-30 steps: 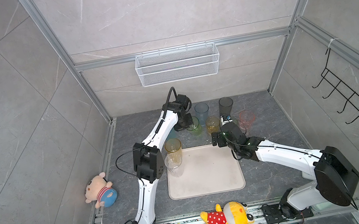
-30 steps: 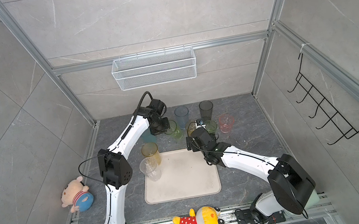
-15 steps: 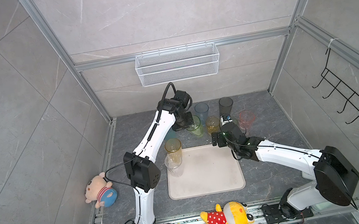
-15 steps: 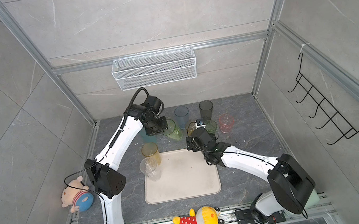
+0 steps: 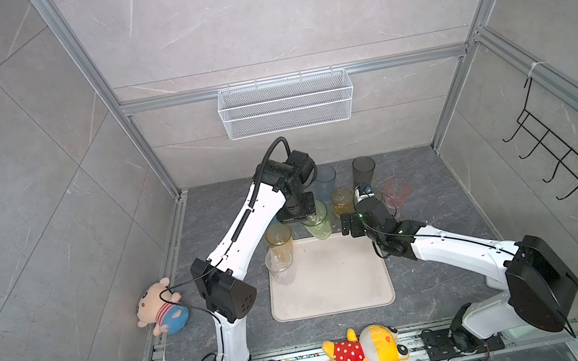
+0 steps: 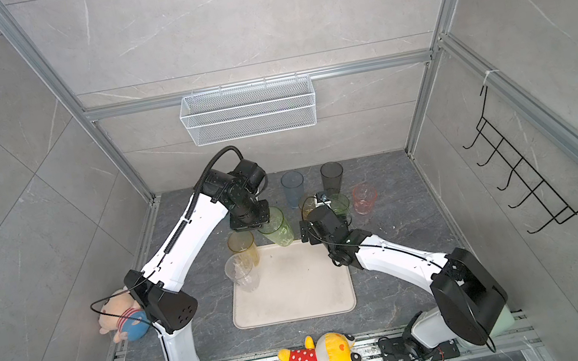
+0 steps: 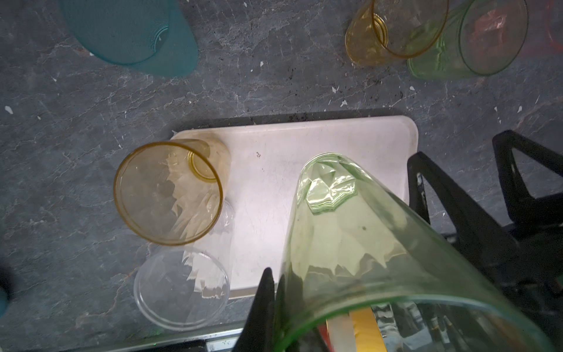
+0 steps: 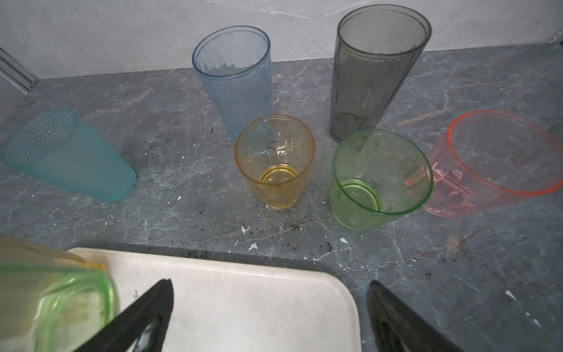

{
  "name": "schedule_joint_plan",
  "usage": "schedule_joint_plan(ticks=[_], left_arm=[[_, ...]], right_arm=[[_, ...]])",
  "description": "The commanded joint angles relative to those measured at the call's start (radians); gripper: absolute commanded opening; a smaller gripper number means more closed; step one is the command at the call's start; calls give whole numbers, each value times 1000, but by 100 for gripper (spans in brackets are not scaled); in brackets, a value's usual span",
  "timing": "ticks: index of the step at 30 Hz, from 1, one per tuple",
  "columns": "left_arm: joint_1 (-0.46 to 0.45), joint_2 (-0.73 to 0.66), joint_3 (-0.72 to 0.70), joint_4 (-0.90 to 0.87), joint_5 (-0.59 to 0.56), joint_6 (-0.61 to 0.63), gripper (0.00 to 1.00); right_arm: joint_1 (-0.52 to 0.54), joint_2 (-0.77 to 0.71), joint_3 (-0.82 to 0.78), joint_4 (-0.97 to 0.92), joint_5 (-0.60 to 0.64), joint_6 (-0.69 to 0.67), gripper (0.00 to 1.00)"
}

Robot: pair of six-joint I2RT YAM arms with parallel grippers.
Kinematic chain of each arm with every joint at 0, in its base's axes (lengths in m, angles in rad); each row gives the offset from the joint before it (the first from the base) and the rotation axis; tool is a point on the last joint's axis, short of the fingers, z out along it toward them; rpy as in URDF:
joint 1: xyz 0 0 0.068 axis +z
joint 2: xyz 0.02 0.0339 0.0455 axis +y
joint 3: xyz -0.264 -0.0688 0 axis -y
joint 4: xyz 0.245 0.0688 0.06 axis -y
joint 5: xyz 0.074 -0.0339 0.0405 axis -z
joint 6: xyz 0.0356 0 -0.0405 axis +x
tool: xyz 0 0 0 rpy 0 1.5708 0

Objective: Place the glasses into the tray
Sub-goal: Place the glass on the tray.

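Grey stone worktop [image 5: 214, 219] carried the tray [image 5: 338, 285]. Left fingers [image 7: 263, 304] pinched the tall green glass [image 5: 317, 224] by its rim, long axis tilted, base just above the tray's far edge. Right fingers [image 8: 146, 314] hung spread and empty beside that edge.

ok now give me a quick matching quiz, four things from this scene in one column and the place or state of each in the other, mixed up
Things
1. tall green glass
2. clear glass
3. grey glass
4. right gripper

Places or states
a. open, holding nothing
b. upright on the tray
c. tilted, held by the left gripper
d. upright on the table, off the tray

Pairs: 1-c, 2-b, 3-d, 4-a
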State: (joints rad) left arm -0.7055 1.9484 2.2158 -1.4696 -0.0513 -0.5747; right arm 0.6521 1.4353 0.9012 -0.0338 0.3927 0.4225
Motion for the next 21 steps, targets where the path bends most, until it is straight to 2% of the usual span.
schedule_joint_plan(ticks=[1,12,21], left_arm=[[-31,-76,38,-87,-21,4,0],[-125,-133,1,-181,-69,-47,0],[-164,-252,-154,-196,-101,-125,0]], right_arm=[[-5,7,19,-3,-6,2,100],[-5,27,34,-19,-17,7,100],[-5,29,34,-19,-23,10,99]])
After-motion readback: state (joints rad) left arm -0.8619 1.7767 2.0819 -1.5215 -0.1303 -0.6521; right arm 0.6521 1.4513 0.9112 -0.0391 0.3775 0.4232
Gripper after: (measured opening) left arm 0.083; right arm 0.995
